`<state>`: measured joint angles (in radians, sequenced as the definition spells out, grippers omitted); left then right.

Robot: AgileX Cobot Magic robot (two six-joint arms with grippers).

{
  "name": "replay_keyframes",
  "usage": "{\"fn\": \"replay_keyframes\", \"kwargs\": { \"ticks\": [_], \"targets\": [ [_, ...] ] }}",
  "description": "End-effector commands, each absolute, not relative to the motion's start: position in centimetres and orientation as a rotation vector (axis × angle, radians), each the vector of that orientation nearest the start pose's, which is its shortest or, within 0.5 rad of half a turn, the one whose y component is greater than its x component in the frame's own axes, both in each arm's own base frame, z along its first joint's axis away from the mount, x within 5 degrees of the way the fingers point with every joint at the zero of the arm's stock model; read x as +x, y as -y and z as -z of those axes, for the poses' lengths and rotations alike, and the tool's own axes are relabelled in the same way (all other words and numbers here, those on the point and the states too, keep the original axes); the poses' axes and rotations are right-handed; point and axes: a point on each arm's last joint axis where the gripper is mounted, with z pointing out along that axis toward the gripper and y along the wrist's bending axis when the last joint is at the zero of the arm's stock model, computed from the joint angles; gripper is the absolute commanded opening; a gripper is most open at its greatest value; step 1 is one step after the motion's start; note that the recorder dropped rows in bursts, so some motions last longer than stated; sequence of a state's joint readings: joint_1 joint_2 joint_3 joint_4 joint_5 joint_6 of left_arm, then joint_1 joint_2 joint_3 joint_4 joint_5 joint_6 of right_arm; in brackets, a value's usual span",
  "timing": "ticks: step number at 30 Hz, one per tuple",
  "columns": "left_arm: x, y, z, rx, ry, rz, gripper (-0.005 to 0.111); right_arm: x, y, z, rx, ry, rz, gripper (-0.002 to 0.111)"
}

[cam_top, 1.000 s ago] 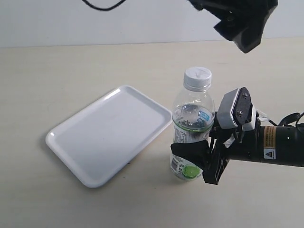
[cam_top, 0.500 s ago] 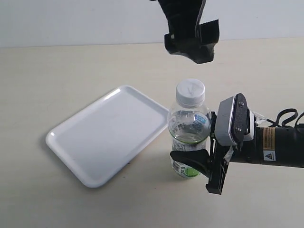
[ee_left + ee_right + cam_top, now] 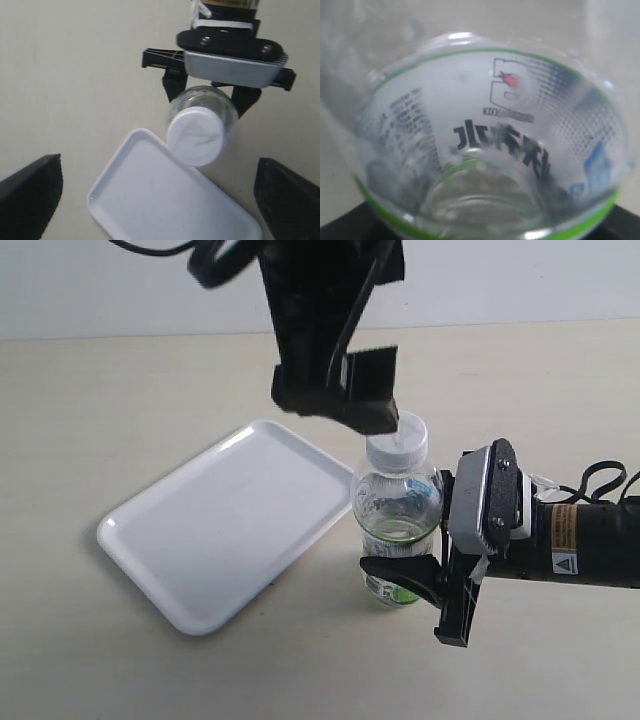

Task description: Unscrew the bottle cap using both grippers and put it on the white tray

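Exterior, desk: a pale desk (image 3: 100, 390) carries everything I can see.
Exterior, white tray: the white tray (image 3: 230, 525) lies flat on the desk at a slant, with one corner just beside the bottle.
Exterior, bottle: the bottle (image 3: 397, 502) stands upright, just right of the tray.
Exterior, bottle cap: the bottle cap (image 3: 400, 443) sits on the bottle's neck, not on the tray.
Exterior, left tool: the bulky black left tool (image 3: 345, 412) hangs right over the cap, its lower edge hiding part of the cap's top (from here I cannot tell whether they touch).
Exterior, right tool: the right tool (image 3: 412, 568) reaches in from the right, clamped around the bottle's lower half at the label.
Left wrist, left tool: its two black jaws stand far apart at opposite edges and grip nothing.
Left wrist, bottle cap: the cap (image 3: 195, 135) shows as a white disc in the wide gap between those jaws, clear of both, with the tray next to it.
Left wrist, right tool: its grey-white body sits behind the bottle, with a black jaw on either side of the clear plastic.
Right wrist, bottle: the bottle (image 3: 490, 150) fills the picture, showing a blurred label with black characters and a green band.
Right wrist, right tool: only a dark edge shows, pressed close under the bottle.
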<state>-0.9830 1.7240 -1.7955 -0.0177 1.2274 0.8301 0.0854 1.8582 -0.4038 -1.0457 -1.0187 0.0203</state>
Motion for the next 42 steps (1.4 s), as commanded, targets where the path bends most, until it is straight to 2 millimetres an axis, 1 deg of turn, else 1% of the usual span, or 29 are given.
{"fn": "replay_keyframes", "kwargs": {
  "ticks": [1, 8, 16, 18, 21, 23, 25, 29, 32, 35, 42],
  "targets": [
    [19.3, 31.3, -36.9, -2.903, 2.149, -0.119, 0.104, 23.0, -8.2, -9.4, -1.211, -1.797, -0.494, 0.000],
    [19.5, 31.2, -36.8, -2.905, 2.145, -0.082, 0.104, 23.0, -8.2, -9.2, -1.216, -1.802, -0.495, 0.000],
    [19.5, 31.3, -36.7, -3.106, 1.844, -0.003, 0.104, 22.9, -8.2, -9.2, -1.216, -1.809, -0.493, 0.000],
    [19.6, 31.6, -36.3, -3.115, 1.817, -0.004, 0.104, 22.9, -8.2, -9.2, -1.216, -1.809, -0.493, 0.000],
    [20.0, 32.2, -35.1, -3.109, 1.768, -0.005, 0.104, 22.9, -8.2, -9.2, -1.216, -1.809, -0.493, 0.000],
    [20.2, 32.7, -34.3, -3.129, 1.685, 0.010, 0.103, 22.9, -8.2, -9.2, -1.216, -1.809, -0.493, 0.000],
    [20.5, 33.0, -33.8, -3.150, 1.641, 0.021, 0.098, 22.9, -8.2, -9.2, -1.216, -1.809, -0.493, 0.000],
    [20.7, 33.3, -33.3, -3.176, 1.577, 0.038, 0.078, 22.9, -8.2, -9.2, -1.216, -1.809, -0.493, 0.000],
    [20.7, 33.2, -33.3, -3.188, 1.548, 0.065, 0.068, 22.9, -8.2, -9.2, -1.216, -1.809, -0.493, 0.000],
    [20.7, 33.2, -33.3, -3.205, 1.507, 0.073, 0.068, 22.9, -8.2, -9.2, -1.216, -1.809, -0.493, 0.000],
    [20.8, 33.4, -33.0, -3.213, 1.471, 0.075, 0.068, 23.0, -8.2, -9.2, -1.214, -1.812, -0.491, 0.000]
  ]
}}
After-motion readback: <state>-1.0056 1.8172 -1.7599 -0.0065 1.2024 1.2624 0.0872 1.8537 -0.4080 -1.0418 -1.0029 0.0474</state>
